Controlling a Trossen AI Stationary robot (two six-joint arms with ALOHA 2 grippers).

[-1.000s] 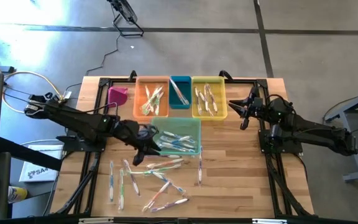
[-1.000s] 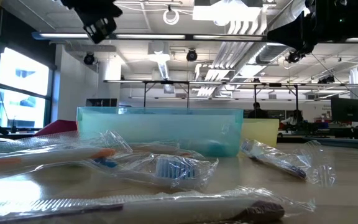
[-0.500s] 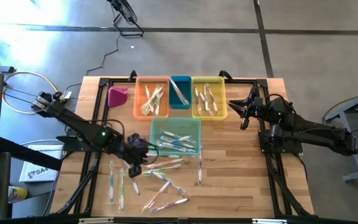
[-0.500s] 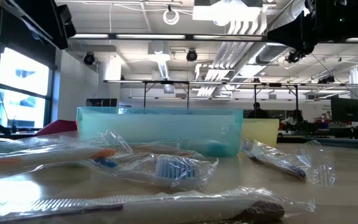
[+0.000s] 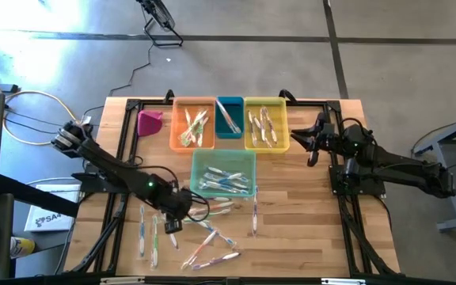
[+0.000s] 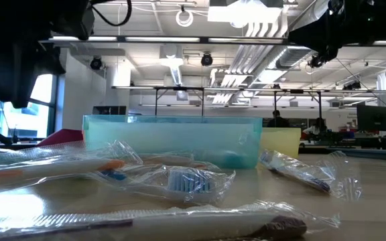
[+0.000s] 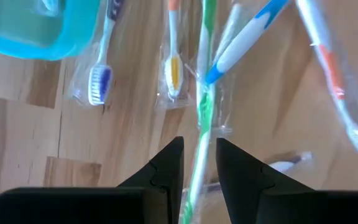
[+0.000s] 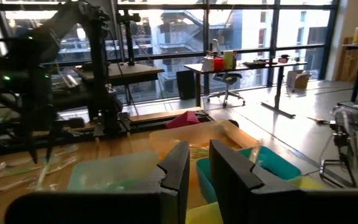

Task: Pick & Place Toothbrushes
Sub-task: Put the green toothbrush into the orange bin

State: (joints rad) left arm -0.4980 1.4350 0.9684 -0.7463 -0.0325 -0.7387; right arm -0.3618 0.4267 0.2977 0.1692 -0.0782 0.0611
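Since a second ago the left gripper [image 5: 171,224] has swung away from the pale green bin [image 5: 224,155] and come down over the loose toothbrushes [image 5: 204,229] scattered on the counter [image 5: 307,229] in front of that bin. In the left wrist view its jaws stand a little apart, astride a green-handled toothbrush [image 7: 202,106] in clear wrap, hanging low over it; they have not closed on it. Beside that brush lie an orange-and-yellow one [image 7: 173,62], a blue-bristled one [image 7: 99,74] close to the bin's corner, and a blue-and-white one [image 7: 244,40]. More toothbrushes lie inside the pale green bin and in the orange bin [image 5: 193,123], teal bin [image 5: 229,117] and yellow bin [image 5: 266,123] behind it. The right gripper [image 5: 309,142] waits to the right of the yellow bin, jaws slightly parted and holding nothing.
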